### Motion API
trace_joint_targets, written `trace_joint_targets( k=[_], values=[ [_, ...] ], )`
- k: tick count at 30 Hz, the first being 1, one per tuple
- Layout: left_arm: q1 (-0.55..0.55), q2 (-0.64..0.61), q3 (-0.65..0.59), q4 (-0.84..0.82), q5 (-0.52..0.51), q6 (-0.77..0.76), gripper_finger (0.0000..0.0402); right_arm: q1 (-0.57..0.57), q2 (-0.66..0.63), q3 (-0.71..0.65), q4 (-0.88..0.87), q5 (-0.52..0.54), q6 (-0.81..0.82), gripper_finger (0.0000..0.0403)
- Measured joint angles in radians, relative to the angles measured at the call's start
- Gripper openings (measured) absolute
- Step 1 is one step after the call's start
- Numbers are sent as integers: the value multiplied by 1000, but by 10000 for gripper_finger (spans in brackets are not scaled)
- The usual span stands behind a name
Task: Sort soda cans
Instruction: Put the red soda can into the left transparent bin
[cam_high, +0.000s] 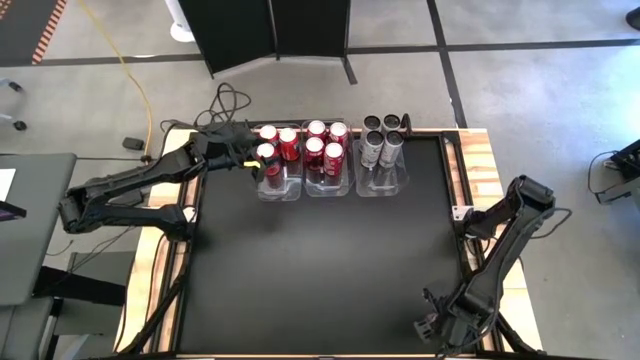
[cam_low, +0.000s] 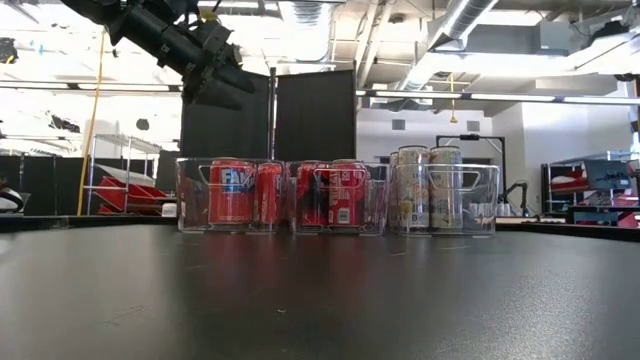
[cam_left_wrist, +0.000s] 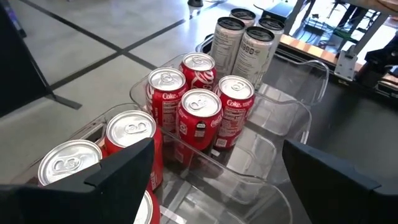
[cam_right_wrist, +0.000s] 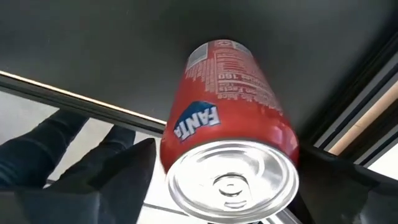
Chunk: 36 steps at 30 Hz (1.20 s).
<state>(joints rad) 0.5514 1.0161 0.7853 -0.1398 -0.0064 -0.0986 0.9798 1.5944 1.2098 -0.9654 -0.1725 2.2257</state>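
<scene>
Right tool around Fanta can, wrist-view only.

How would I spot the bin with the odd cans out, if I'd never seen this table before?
Look along the far edge of the black table, where three clear bins stand in a row. Take the bin at the end farthest from the left gripper, which hovers over the other end of the row. Its silver-grey cans are taller and slimmer than the red cans filling the other two bins.
</scene>
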Motion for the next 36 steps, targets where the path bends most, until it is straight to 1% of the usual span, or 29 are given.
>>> trace_joint_targets(
  k=[5, 7, 12, 15, 19, 23, 26, 29, 32, 36],
  values=[
    [0, 0, 0, -3, -57, -48, 350, 0, -5, 2, -30, 10, 0, 297],
    [0, -6, 0, -2, -70, -53, 350, -1, -5, 3, -45, 11, -7, 279],
    [0, -24, 29, -26, -111, -30, 350, -44, -15, 2, -95, 12, -99, 275],
    [0, -24, 81, -83, -122, -4, 348, -105, -24, 23, -192, 24, -207, 276],
    [0, -20, 143, -166, -124, 34, 337, -230, -37, 88, -338, 43, -453, 276],
    [0, -19, 182, -218, -131, 50, 329, -391, -37, 167, -420, 114, -760, 276],
    [0, -20, 203, -259, -133, 50, 328, -523, -38, 222, -415, 186, -998, 276],
    [0, -19, 209, -262, -150, 34, 328, -657, -38, 281, -409, 227, -1218, 276],
    [0, -19, 223, -281, -152, 21, 328, -796, -38, 337, -374, 237, -1415, 276],
    [0, -19, 240, -368, -152, -13, 327, -957, -36, 390, -271, 234, -1588, 276]
  ],
)
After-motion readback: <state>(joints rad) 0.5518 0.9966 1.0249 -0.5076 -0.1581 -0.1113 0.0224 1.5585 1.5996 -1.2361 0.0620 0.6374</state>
